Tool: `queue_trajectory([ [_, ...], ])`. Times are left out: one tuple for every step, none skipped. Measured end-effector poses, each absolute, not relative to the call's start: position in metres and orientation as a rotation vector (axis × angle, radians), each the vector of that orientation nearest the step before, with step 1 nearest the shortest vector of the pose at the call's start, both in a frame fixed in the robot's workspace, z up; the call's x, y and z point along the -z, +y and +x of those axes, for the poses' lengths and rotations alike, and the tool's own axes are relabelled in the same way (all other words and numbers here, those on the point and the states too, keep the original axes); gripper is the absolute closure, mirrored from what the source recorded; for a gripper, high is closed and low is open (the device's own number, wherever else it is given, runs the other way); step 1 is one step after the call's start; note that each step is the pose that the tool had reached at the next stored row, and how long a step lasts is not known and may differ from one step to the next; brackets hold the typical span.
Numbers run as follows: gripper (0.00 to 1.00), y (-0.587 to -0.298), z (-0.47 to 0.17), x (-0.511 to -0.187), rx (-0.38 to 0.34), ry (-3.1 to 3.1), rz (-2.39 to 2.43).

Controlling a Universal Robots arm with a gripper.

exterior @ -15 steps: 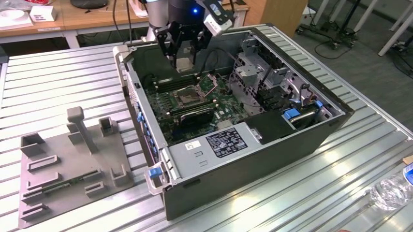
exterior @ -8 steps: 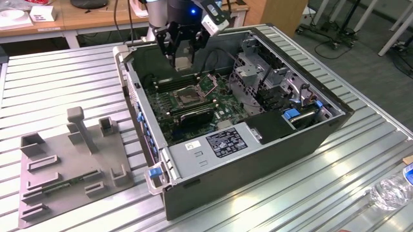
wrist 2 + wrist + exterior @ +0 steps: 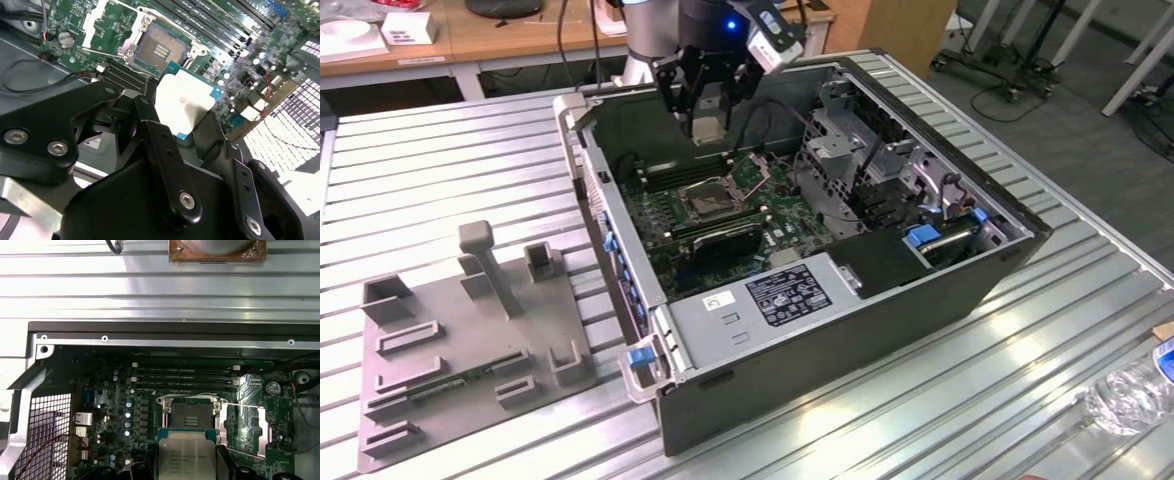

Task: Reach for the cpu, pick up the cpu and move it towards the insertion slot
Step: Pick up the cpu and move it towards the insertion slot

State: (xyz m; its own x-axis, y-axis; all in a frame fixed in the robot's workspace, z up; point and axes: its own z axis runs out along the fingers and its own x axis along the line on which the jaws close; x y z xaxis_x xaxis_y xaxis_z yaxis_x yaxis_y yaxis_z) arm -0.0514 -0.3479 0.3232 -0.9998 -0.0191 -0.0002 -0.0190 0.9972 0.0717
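Observation:
My gripper (image 3: 707,130) hangs over the back of the open computer case, shut on the cpu (image 3: 707,122), a small pale square chip. In the second wrist view the cpu (image 3: 184,97) sits between the black fingers (image 3: 152,132), its silvery-white top facing the camera. The insertion slot (image 3: 159,47) lies just beyond it on the green motherboard, a square socket with a shiny frame and dark centre. In the first wrist view the cpu (image 3: 186,455) hovers beside the insertion slot (image 3: 192,415), partly overlapping its near edge. The exterior view shows the insertion slot (image 3: 707,197) below the gripper.
The case walls (image 3: 854,330), a power supply (image 3: 781,295) and a drive cage (image 3: 854,150) hem in the motherboard. Long black memory slots (image 3: 185,377) run beside the socket. A grey fixture plate (image 3: 467,340) lies on the slatted table at the exterior view's left; a water bottle (image 3: 1127,395) stands at its right.

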Motion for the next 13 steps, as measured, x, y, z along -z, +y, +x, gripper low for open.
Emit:
queue_trajectory([
  [0.46, -0.3471, -0.0513, -0.3225, 0.113, -3.139, 0.030],
  [0.46, -0.3466, -0.0512, -0.3217, 0.113, -3.139, 0.030],
  [0.46, -0.3463, -0.0512, -0.3212, 0.113, -3.139, 0.030],
  [0.46, -0.3462, -0.0512, -0.3212, 0.113, -3.139, 0.030],
  [0.46, -0.3462, -0.0512, -0.3212, 0.113, -3.139, 0.030],
  [0.46, -0.3462, -0.0512, -0.3212, 0.113, -3.139, 0.030],
  [0.46, -0.3461, -0.0512, -0.3212, 0.112, -3.139, 0.030],
  [0.46, -0.3456, -0.0512, -0.3211, 0.112, -3.139, 0.029],
  [0.46, -0.3454, -0.0512, -0.3210, 0.113, -3.139, 0.030],
  [0.46, -0.3454, -0.0512, -0.3209, 0.113, -3.139, 0.030],
  [0.46, -0.3454, -0.0512, -0.3210, 0.113, -3.139, 0.030],
  [0.46, -0.3453, -0.0512, -0.3209, 0.113, -3.139, 0.030],
  [0.46, -0.3452, -0.0512, -0.3209, 0.113, -3.139, 0.030],
])
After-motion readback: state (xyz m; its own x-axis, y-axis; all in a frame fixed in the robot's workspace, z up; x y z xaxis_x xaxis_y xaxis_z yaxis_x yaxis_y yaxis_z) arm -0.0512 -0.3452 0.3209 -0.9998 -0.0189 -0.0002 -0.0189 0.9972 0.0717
